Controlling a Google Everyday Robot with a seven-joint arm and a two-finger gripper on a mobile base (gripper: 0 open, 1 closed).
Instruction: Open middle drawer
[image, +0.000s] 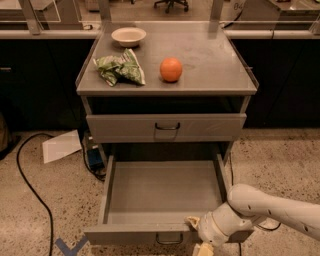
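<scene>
The middle drawer (150, 233) stands pulled far out of the grey cabinet, with its plain grey tray (165, 190) bare inside. Its small dark wire handle (169, 240) shows at the centre of the front, at the bottom edge of the view. My gripper (198, 235) is at the drawer's front panel, just right of the handle, on the end of the white arm (270, 210) that comes in from the lower right. The drawer above (167, 128) is shut.
On the cabinet top (215, 55) are a white bowl (128, 36), a green snack bag (120, 69) and an orange (171, 69). A sheet of paper (61, 146), a blue box (94, 158) and a black cable (30, 185) lie on the floor to the left.
</scene>
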